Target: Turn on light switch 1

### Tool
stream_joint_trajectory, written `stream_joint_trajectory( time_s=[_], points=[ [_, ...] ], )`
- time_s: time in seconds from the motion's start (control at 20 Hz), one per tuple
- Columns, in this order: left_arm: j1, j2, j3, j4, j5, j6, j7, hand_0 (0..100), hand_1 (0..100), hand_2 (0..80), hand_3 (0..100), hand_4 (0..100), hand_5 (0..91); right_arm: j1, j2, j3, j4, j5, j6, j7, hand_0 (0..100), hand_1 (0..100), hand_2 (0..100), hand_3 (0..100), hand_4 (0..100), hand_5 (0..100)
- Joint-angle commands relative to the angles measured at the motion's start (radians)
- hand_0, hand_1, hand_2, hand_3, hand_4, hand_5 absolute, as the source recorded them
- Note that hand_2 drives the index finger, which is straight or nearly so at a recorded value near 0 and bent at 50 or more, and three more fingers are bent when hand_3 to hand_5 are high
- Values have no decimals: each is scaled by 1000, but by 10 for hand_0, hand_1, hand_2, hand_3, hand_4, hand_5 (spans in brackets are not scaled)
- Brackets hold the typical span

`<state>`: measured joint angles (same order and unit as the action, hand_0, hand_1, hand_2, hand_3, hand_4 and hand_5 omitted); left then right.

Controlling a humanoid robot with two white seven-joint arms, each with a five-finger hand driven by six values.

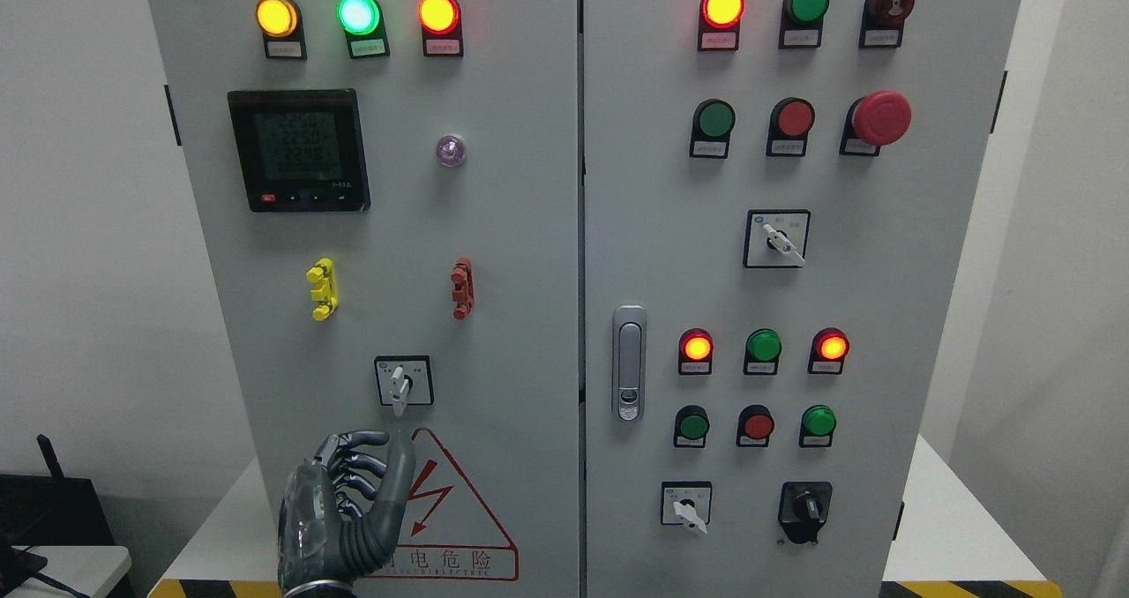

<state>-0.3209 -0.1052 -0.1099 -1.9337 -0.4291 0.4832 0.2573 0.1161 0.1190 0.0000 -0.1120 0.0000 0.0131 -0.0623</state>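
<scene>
A grey electrical cabinet [529, 227] with two doors fills the view. On the left door a small rotary selector switch [403, 382] with a white knob sits in a black-framed plate, its handle pointing down. My left hand [375, 470] is just below it, in front of the red warning triangle [450, 510]. Its fingers [353, 470] are curled toward the upright thumb [399, 479] and hold nothing. The hand is apart from the switch. My right hand is out of view.
The left door has three lit lamps [357, 14], a meter display [300, 148], and yellow [322, 287] and red [461, 287] clips. The right door has a latch handle [628, 362], an emergency stop [879, 118], several buttons and three more selector switches [776, 239].
</scene>
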Motion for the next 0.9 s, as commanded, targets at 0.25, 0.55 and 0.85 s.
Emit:
stream_joint_trajectory(
  time_s=[0.25,0.55,0.85],
  points=[
    [-32,-7,-17,2,0,14,31,233,371,403,684,785,851,-1,1,17,0,-25,-1,-1,120,389,0,0,0,0],
    [-46,-7,-17,5,4,43,31,245,370,406,686,786,852,0,1,17,0,-25,-1,-1,120,389,0,0,0,0],
    [-63,-7,-16,6,23,52,30,254,368,409,686,788,854,0,1,17,0,-25,-1,-1,120,389,0,0,0,0]
  ],
)
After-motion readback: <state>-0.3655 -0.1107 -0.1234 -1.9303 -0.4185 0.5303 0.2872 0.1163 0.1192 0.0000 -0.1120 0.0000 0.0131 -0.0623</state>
